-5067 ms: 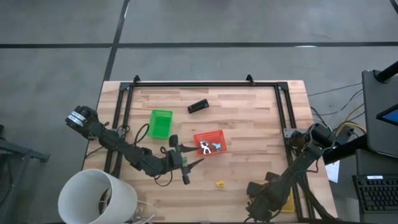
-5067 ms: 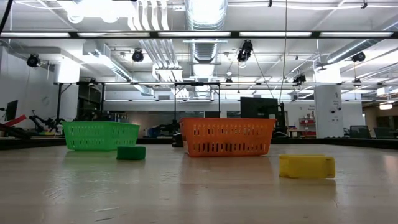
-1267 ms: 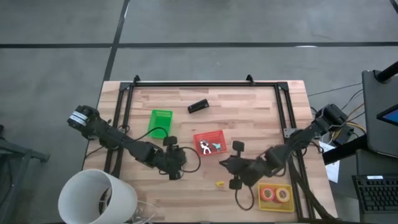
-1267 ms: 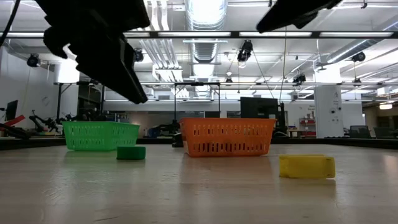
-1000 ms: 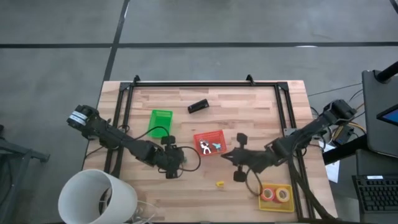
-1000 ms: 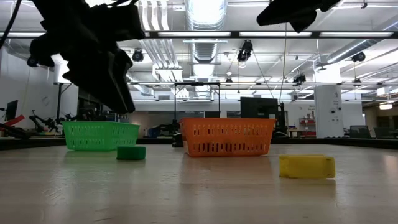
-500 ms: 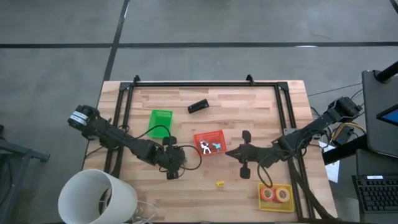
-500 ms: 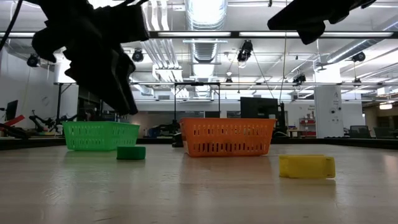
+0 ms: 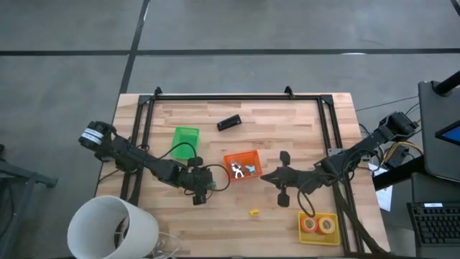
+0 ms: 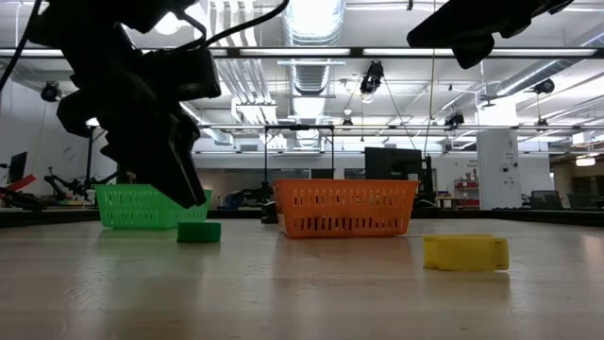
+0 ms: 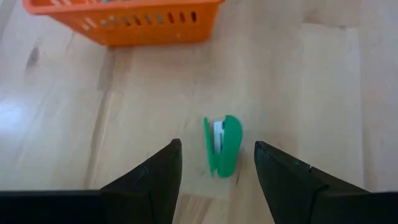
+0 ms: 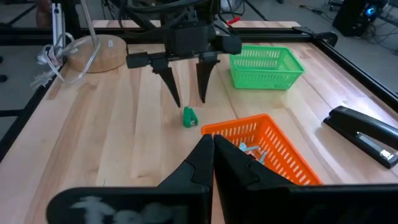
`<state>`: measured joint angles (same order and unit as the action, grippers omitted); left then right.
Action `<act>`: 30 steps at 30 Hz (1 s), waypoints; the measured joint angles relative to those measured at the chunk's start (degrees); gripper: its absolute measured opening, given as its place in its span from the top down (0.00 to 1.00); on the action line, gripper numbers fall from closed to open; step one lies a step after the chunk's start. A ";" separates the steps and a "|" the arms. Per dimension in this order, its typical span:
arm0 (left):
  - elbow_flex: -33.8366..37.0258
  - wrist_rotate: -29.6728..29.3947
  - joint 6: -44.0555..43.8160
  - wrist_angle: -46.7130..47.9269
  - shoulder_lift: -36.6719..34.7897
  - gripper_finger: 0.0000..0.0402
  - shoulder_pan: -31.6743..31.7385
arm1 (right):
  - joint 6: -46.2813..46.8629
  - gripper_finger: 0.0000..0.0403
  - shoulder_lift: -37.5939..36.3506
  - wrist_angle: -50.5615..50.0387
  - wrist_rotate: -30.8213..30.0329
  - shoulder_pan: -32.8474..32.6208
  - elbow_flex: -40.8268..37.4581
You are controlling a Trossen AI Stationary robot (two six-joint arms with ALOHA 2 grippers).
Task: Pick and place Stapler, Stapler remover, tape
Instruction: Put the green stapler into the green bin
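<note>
- Since half a second ago my left claw [image 11: 216, 163] dropped lower; fingers spread, empty.
- Green staple remover [image 11: 222, 145] lies between them, on the surface [image 11: 323, 93].
- Probably light, rigid plastic; pinch its flat sides.

We are finding the stapler [image 12: 365, 134] running off the right wrist view's right edge, the orange bin [image 11: 124, 22] being cropped at the left wrist view's top, and its contents [image 9: 243, 170] too small overhead to identify.

2 black arms [image 9: 144, 162], dark cables.
</note>
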<state>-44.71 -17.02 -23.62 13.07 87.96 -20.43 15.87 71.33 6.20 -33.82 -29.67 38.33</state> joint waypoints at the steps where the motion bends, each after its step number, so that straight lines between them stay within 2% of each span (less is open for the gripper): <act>1: 0.60 0.36 0.28 -1.46 0.00 0.50 0.19 | -0.01 0.98 0.00 0.00 -0.04 0.00 0.00; 6: 3.45 2.85 0.88 -5.98 0.00 0.50 1.32 | -0.01 0.98 0.02 0.02 -0.22 -0.02 0.00; 14: 5.90 3.28 1.90 -14.44 1.90 0.50 1.69 | -0.01 0.98 0.02 0.05 -0.26 -0.04 0.00; 24: 6.49 4.04 1.93 -14.95 4.14 0.50 1.88 | 0.03 0.98 0.04 0.20 -0.40 -0.04 -0.75; 30: 6.49 3.74 2.13 -16.05 4.20 0.60 2.07 | 0.19 0.98 0.04 0.19 -0.50 -0.04 -1.07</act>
<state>-38.22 -13.27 -21.49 -2.98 92.16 -18.35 16.06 71.37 6.39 -34.33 -29.71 37.26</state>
